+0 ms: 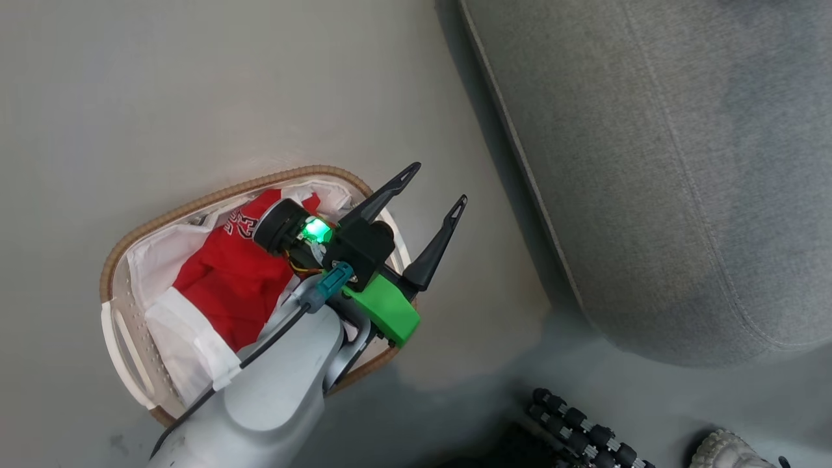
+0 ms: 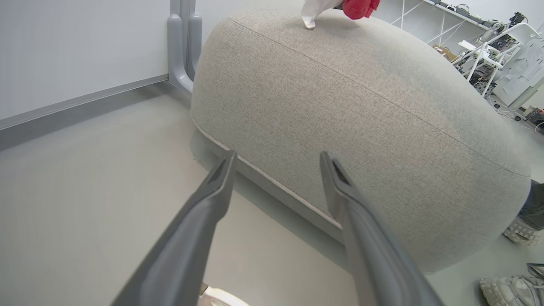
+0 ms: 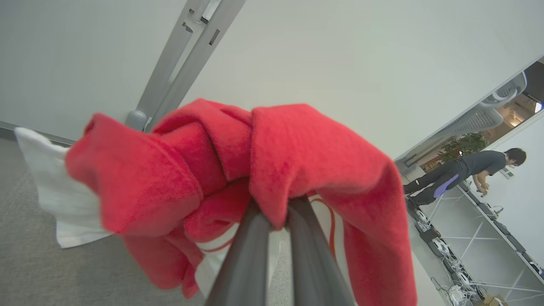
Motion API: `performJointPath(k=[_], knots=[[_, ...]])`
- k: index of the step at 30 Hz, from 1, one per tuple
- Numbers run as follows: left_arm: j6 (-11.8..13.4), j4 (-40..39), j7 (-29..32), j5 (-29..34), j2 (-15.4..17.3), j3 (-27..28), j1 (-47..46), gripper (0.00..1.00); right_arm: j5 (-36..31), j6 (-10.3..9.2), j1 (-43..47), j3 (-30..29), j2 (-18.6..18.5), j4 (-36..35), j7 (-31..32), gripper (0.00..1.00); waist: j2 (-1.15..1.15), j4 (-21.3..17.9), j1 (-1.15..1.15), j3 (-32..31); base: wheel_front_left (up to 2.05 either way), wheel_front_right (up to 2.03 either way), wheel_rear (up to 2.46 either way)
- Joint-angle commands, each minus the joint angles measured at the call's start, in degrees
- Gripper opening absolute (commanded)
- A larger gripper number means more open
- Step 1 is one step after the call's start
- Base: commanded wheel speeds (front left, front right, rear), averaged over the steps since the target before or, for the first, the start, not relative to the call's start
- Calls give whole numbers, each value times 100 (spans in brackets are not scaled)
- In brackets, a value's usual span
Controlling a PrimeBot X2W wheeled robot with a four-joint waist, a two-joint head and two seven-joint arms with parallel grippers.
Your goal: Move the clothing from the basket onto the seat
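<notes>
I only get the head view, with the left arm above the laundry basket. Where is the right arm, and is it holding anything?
Observer: The right wrist view shows the right fingers shut on a red garment that has a white part.
Operator: Is that garment above the seat?
Observer: Yes. The grey seat lies under it at that view's lower left.
Operator: Is anyone close by?
Observer: Not close. A person is far back in the room, leaning forward.
</notes>
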Motion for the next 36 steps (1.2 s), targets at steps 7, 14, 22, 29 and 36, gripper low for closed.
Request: performJointPath(k=[7,14,22,29,36], knots=[[-11,58,3,62,74,97,-200,100,-215,-6,397,-802,369,642,-26,0,0,455,-1,554,0,0,0],[-12,173,3,90,41,383,-125,100,-141,-6,1277,-1187,798,492,-26,100,0,488,-1,220,0,0,0],[-11,150,3,182,-73,1042,316,100,253,-6,2156,-1310,1068,-44,-26,100,0,631,-1,-467,0,0,0],[22,-1,4,217,-175,1939,947,100,427,-6,2696,-882,1504,-525,-26,100,0,823,-1,-1154,0,0,0],[62,-311,4,427,-304,2803,1558,100,706,-6,2983,-269,1933,-838,-26,100,0,1277,-1,-1750,0,0,0]])
